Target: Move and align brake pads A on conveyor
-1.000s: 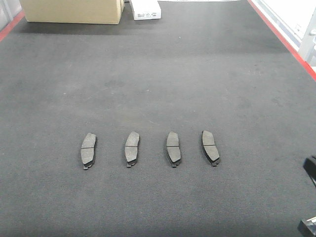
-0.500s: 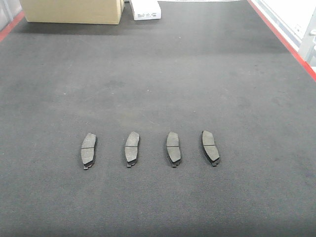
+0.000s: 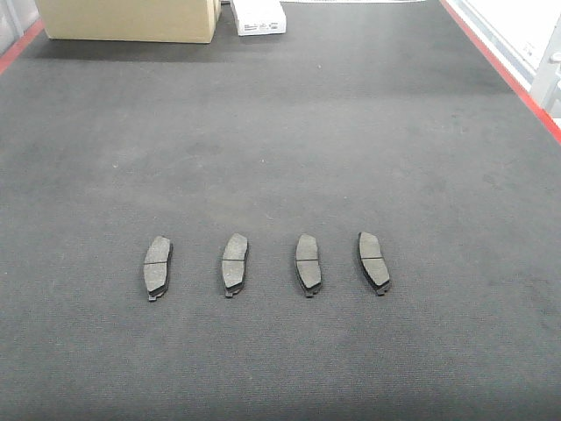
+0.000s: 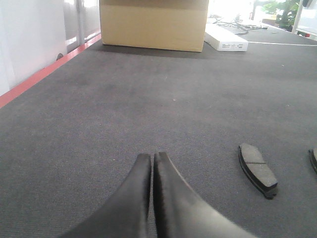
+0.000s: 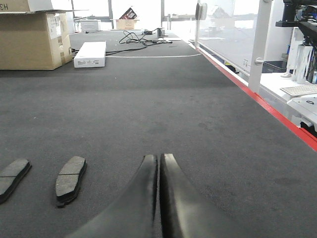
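Conveyor: the dark grey felt-like conveyor (image 3: 289,132) fills the front view, its red edge running down the upper right of the frame and showing again at the upper left corner.
Cardboard box: a tan cardboard box (image 3: 130,19) stands on the belt at the upper left of the front view.
White box: a flat white box (image 3: 259,17) lies just to the right of it, at the top centre.
Brake pads A: four brake pads A lie flat in a row across the lower middle of the front view, well apart from one another, long sides running up the frame, grooves crosswise: first pad (image 3: 157,266), second pad (image 3: 234,262), third pad (image 3: 308,262), fourth pad (image 3: 374,260); the fourth is tilted slightly against the rest.
Left claw: the left claw (image 4: 152,161), bottom centre of its wrist view, has its black fingers pressed together with nothing between them; one pad lies on the belt to its right.
Right claw: the right claw (image 5: 159,161), bottom centre of its wrist view, is likewise closed on nothing; two pads lie at the lower left of that frame.
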You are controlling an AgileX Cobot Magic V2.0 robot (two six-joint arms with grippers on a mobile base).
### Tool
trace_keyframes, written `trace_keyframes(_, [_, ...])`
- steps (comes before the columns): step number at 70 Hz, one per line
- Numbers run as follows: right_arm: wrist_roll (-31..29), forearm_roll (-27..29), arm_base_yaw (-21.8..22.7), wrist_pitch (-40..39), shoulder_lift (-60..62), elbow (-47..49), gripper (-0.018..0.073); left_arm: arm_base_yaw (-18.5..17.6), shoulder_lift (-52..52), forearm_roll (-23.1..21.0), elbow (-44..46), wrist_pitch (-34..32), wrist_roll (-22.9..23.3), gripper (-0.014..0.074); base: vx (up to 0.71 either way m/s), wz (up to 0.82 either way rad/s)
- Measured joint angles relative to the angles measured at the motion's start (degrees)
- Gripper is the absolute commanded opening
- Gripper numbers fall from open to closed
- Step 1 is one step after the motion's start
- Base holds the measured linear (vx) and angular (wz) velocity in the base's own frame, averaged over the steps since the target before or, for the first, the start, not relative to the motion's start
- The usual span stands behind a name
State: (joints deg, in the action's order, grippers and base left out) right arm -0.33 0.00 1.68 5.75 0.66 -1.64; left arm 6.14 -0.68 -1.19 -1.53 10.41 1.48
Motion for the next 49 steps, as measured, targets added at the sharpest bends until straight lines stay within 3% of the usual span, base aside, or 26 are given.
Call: trace_keyframes(49, [0.0,0.0,0.0,0.0,0.0,0.0,-0.0004,0.0,0.0,0.0,0.0,0.0,0.0,-0.0006,0.0,0.0])
